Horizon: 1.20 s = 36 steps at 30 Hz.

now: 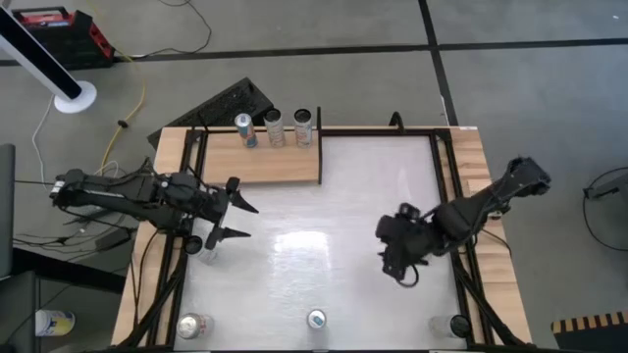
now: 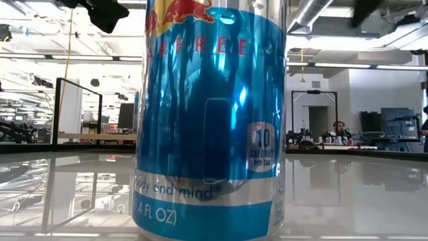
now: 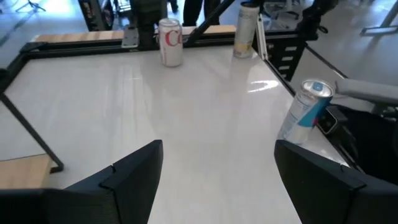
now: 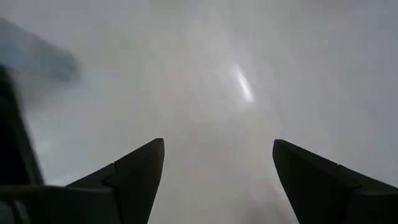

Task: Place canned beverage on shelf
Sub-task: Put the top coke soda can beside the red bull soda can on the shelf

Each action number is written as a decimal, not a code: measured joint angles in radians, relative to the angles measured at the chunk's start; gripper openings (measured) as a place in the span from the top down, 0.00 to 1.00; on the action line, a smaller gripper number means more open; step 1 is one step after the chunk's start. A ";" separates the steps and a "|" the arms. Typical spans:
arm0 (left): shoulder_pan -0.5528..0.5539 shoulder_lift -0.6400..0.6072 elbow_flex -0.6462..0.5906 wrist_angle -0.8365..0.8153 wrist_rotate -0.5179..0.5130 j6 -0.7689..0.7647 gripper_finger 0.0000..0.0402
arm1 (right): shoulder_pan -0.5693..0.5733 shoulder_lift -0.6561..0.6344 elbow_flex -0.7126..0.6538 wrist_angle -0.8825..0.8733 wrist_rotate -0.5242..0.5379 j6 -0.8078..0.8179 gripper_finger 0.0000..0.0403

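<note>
The shelf (image 1: 263, 159), a pale wood board, lies at the table's far left with three cans standing on it (image 1: 244, 128) (image 1: 275, 126) (image 1: 304, 125). A blue canned beverage (image 1: 316, 319) stands upright at the middle of the near edge; it fills the low view (image 2: 210, 120) and shows in the left wrist view (image 3: 308, 109). My left gripper (image 1: 251, 222) (image 3: 217, 155) hovers open at the table's left side, pointing right, with nothing between its fingers. My right gripper (image 1: 400, 273) (image 4: 217, 155) is open above the bare white tabletop right of centre, pointing down.
More cans stand at the near left corner (image 1: 192, 326) and the near right corner (image 1: 459, 325). What looks like another can (image 1: 208, 255) stands just under my left gripper. A red-and-white can (image 3: 170, 42) stands by the right rail. Black frame rails (image 1: 444, 186) run along both sides.
</note>
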 joint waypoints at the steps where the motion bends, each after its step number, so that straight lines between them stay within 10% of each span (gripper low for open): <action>1: -0.008 0.010 0.000 0.008 -0.007 -0.001 0.27 | 0.015 0.026 0.045 -0.104 0.001 0.049 0.19; 4: -0.022 0.036 0.000 0.005 -0.009 -0.003 0.27 | 0.044 0.077 0.117 -0.326 -0.016 0.191 0.19; 20: -0.046 0.095 0.000 0.013 -0.018 0.008 0.27 | -0.027 -0.262 -0.231 -0.318 -0.187 0.563 0.19; 36: -0.046 0.095 0.000 0.026 -0.021 0.015 0.27 | 0.045 -0.250 -0.299 -0.299 -0.279 0.638 0.19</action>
